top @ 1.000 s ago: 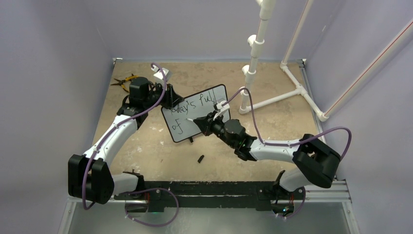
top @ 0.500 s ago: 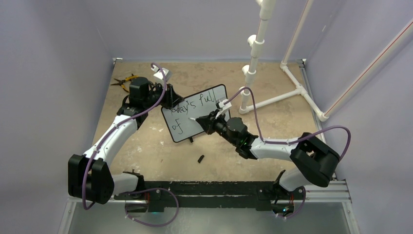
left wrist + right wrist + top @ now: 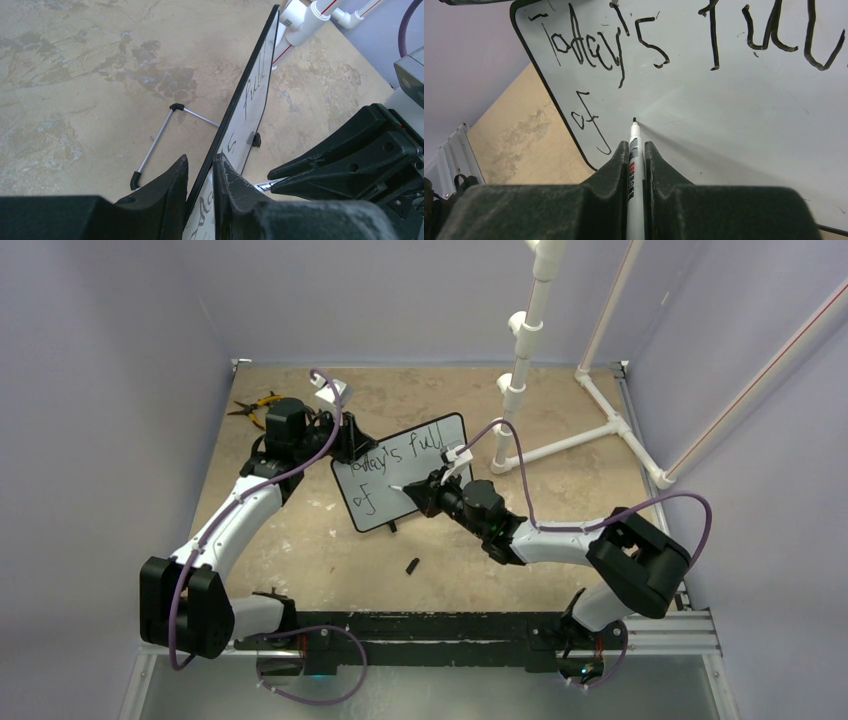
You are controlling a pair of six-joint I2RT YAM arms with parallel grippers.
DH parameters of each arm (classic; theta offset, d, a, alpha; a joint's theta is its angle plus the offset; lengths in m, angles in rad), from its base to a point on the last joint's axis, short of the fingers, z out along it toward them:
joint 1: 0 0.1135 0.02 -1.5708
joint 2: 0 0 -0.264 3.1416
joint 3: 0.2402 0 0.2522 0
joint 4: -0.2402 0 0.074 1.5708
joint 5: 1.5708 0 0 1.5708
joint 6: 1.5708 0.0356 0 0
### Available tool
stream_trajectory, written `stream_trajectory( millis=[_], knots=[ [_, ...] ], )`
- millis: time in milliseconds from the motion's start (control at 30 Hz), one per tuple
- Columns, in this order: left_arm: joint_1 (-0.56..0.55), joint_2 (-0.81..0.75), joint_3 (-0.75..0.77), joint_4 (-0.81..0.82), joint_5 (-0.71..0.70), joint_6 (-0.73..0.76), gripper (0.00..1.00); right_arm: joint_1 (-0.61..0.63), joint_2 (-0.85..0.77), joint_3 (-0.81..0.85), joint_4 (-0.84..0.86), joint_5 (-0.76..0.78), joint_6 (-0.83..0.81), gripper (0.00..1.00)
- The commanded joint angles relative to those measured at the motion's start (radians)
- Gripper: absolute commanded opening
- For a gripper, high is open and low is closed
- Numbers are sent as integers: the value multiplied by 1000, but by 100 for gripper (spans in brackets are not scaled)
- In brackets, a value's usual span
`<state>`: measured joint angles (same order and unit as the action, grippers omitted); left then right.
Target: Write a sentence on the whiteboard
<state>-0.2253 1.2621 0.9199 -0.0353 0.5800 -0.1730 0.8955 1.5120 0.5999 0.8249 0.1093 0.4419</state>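
The whiteboard (image 3: 425, 462) stands tilted mid-table, its black frame edge-on in the left wrist view (image 3: 240, 95). My left gripper (image 3: 345, 445) is shut on its upper left edge (image 3: 201, 172). The sentence (image 3: 624, 45) reads "Today's full" on the first line with "of" (image 3: 589, 122) below. My right gripper (image 3: 425, 492) is shut on a white marker (image 3: 634, 145). The marker tip (image 3: 634, 120) touches the board just right of "of", in the second line.
A black marker cap (image 3: 412, 565) lies on the table in front of the board. The board's metal prop leg (image 3: 155, 142) rests behind it. Yellow pliers (image 3: 255, 405) lie at the back left. A white PVC pipe frame (image 3: 560, 440) stands at the back right.
The right gripper with the marker has shifted slightly down and sideways, its tip still just right of "of" in the second line. The left arm and board have not moved.
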Motion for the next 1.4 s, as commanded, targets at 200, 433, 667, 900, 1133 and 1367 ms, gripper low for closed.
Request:
stream_trajectory(
  millis=[200, 433, 667, 900, 1133, 1367],
  knots=[
    [-11, 16, -20, -37, -11, -19, 22, -6, 21, -46, -32, -35, 53, 0],
    [-11, 16, -20, -37, -13, -17, 22, -6, 12, -59, -39, -59, 68, 0],
    [-11, 17, -21, -37, -13, -19, 22, -6, -70, -33, -13, -49, 35, 0],
    [-11, 20, -20, -36, -12, -19, 22, -6, -37, 25, 19, -8, 15, 0],
    [-11, 20, -20, -35, -13, -19, 22, -6, 6, 46, 42, 20, 14, 0],
    [-11, 22, -20, -37, -13, -17, 22, -6, -13, 33, 11, 88, 23, 0]
  ],
)
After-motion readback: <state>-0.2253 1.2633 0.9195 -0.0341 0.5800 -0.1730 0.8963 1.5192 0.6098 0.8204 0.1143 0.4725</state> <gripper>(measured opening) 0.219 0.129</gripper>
